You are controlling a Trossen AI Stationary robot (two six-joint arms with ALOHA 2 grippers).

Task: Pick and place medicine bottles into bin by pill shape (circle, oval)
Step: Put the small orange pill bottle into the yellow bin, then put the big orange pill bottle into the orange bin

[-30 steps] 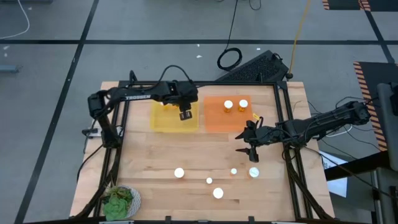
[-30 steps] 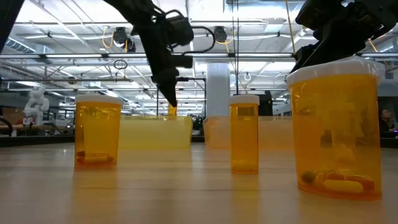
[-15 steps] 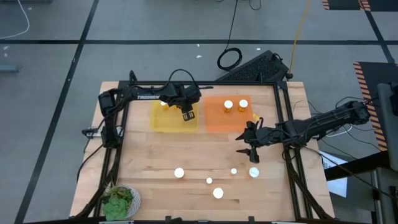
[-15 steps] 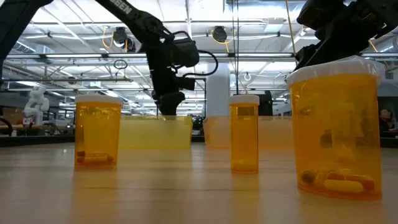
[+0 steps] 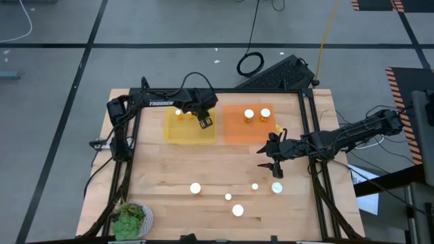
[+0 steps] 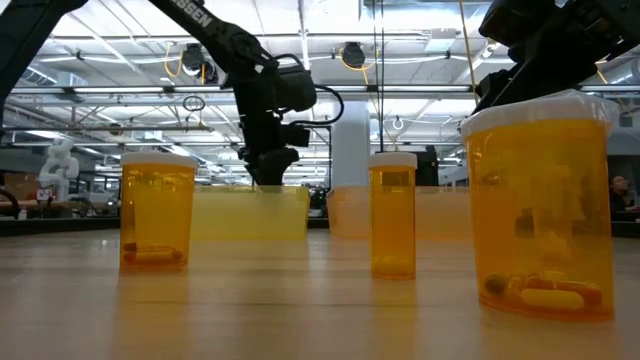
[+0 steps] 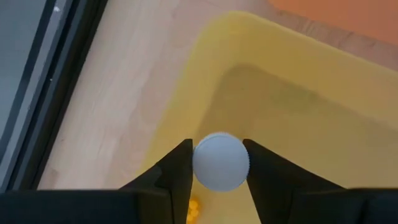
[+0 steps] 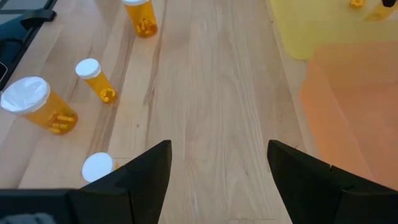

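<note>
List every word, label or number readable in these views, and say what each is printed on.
"TROSSEN": white lettering on the left arm, legible in the high view; the low view shows only part of it.
Medicine bottles: no label is readable.
Yellow bin and orange bin: no text visible.

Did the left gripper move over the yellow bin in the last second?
Yes. In the high view the left gripper, shut on a white-capped amber bottle, has stayed over the yellow bin's right-hand middle, but it has moved lower.
</note>
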